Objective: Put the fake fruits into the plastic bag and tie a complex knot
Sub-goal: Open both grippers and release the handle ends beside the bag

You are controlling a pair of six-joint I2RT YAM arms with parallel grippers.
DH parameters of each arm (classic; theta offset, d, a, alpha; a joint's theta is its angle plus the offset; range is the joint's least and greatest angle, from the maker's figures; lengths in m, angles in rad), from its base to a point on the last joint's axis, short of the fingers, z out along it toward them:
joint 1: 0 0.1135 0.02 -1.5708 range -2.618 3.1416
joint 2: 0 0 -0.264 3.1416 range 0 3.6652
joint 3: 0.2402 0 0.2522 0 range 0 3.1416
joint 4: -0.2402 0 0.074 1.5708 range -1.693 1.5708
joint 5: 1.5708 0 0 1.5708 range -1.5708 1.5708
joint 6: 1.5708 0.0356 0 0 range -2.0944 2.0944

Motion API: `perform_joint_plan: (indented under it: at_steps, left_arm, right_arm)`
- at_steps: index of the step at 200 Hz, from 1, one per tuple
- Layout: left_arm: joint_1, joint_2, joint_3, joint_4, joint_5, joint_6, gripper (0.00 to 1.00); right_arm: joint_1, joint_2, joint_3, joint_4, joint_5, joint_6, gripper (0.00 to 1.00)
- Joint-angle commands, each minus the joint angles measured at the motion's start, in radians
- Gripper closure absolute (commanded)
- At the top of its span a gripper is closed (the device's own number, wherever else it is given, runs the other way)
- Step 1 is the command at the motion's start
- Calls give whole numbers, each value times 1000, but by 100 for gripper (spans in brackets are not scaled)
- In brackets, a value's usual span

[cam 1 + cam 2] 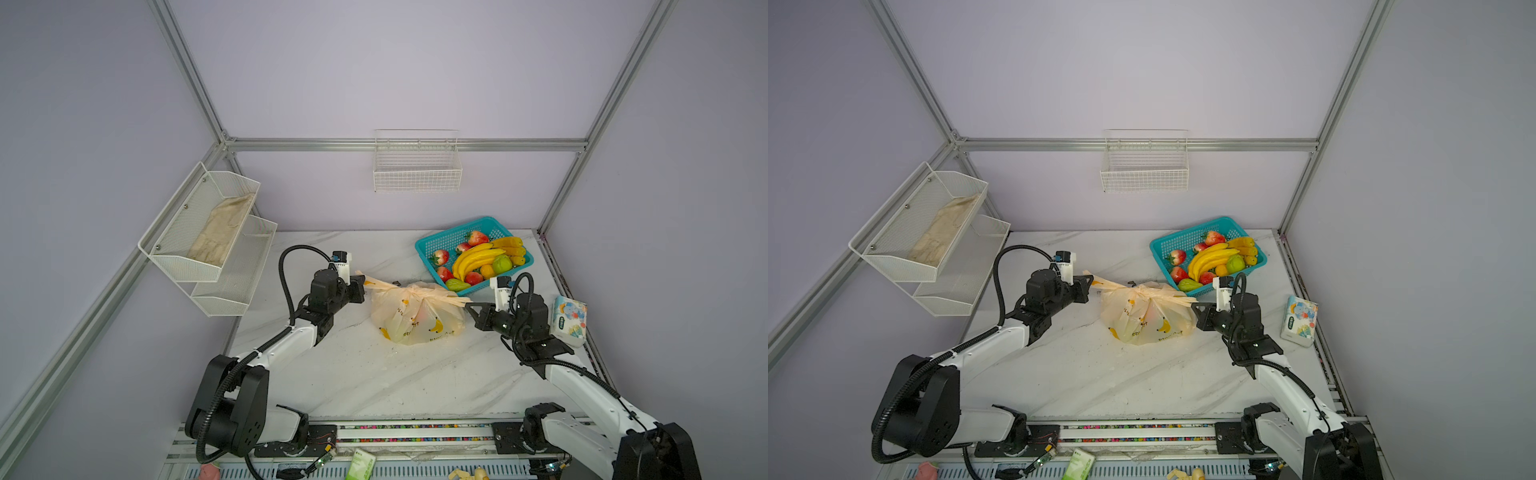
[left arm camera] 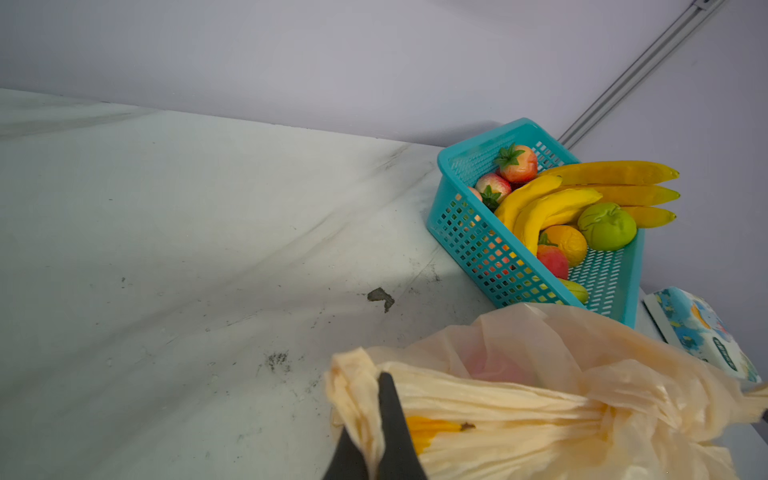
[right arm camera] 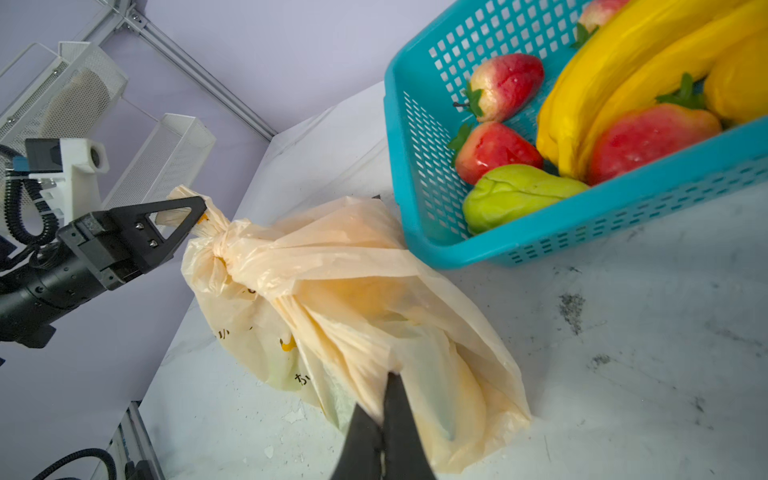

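so the thin translucent cream-beige plastic bag (image 1: 415, 328) with the banana print sits roughly mid-table on the white marble-look tabletop (image 1: 353, 374), just in front of the teal plastic mesh basket (image 1: 436, 243), and its top is already bunched into a twisted cream knot (image 1: 420, 291). The thing that matters here is the line: the two cream handle strips (image 1: 451, 300) stick out of that knot sideways, one toward each arm, so the long axis runs left to right across the table, slanting a bit from far-left to near-right in both top views. The black left claw (image 1: 362, 287) is clamped together on the tip of the left-hand strip (the left wrist view shows the film pinched between its fingers (image 2: 397, 419)), and the black right claw (image 1: 468, 306) is pinched onto the right-hand strip the same way. Each arm is at its own end, the knot about halfway between them, neither reaching across. My guess is the next move is a straight pull outward along that same line to cinch it, and pulling off-axis would probably just drag the bag around. Plenty of glossy fake fruits (image 1: 478, 259) lie in the basket, while only vague pinkish shapes show through the bag
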Motion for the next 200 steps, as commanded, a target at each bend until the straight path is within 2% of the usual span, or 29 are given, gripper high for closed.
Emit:
perform_joint_plan:
  at_steps: [1,42,63,106,120,136,144,184,200]
  left_arm:
    - [41,-101,-14,21,-159,43,100]
    - [45,-231,-5,-41,-255,96,100]
    - [44,-216,-10,-52,-318,81,100]
    - [46,-171,-79,-4,-367,63,100]
    - [77,-160,-96,-9,-387,49,100]
    - [168,-133,-109,-36,-334,-11,100]
    - [182,-124,-116,-41,-332,-17,100]
    - [156,-109,-102,-40,-221,-19,100]
    - [152,-127,-112,5,-145,-30,100]
  right_arm:
    - [80,-27,66,-11,135,4,100]
    - [133,-5,130,13,53,-6,100]
    - [133,27,130,1,69,-49,100]
    - [131,73,79,-15,119,-79,100]
    - [86,76,38,-21,115,-70,100]
    - [-69,89,-40,-2,-16,-63,100]
    - [-113,101,-67,6,-48,-59,100]
    - [-54,96,-15,5,20,-42,100]
    - [-46,67,10,-1,9,-56,100]
